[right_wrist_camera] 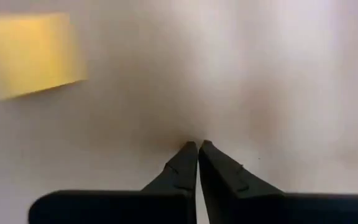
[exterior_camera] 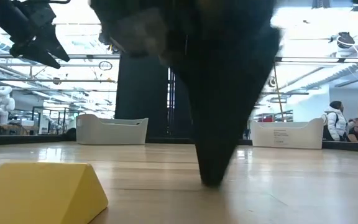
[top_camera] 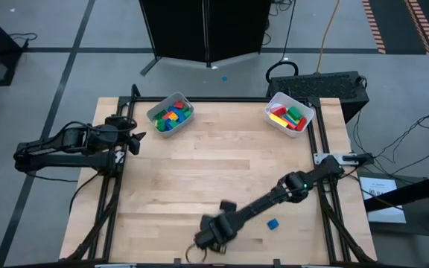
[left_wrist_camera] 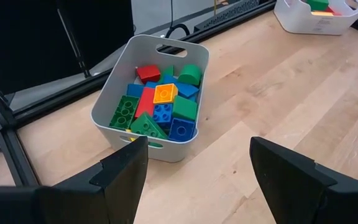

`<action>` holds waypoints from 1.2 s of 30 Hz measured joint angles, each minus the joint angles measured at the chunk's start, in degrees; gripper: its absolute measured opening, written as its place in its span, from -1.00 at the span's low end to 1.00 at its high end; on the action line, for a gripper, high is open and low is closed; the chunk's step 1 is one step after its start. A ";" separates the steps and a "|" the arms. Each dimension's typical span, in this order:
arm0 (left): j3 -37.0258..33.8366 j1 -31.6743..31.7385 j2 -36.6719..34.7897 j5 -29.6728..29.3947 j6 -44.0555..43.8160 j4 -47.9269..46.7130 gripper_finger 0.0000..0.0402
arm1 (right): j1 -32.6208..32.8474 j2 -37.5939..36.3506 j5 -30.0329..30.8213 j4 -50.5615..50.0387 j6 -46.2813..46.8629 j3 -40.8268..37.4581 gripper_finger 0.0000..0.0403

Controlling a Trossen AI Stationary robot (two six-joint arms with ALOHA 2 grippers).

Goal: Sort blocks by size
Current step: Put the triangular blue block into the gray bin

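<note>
1. Two dark fingers of the right end effector [right_wrist_camera: 197, 149] meet tip to tip in its wrist view, pressed together on nothing, pointing at bare worktop [top_camera: 222, 164] near the front edge.
2. One yellow block [exterior_camera: 39, 193] lies close beside that end effector in the low view; the high view hides it, the arm covering that spot.
3. One small blue block [top_camera: 272, 223] shows only from above, loose on the worktop beside the right arm.
4. Farther back, the left end effector [left_wrist_camera: 194, 171] hovers above the worktop's left edge, fingers spread wide and empty.
5. Two white bins stand at the far edge: the left bin [left_wrist_camera: 120, 81] holds mixed red, blue, green and orange blocks [left_wrist_camera: 160, 109]; the right bin [top_camera: 274, 100] holds longer pieces [top_camera: 289, 117].
</note>
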 joint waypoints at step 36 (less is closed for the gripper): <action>0.00 0.00 0.83 0.63 -0.07 0.22 0.40 | 13.37 -45.70 -6.63 7.97 91.77 -54.35 0.33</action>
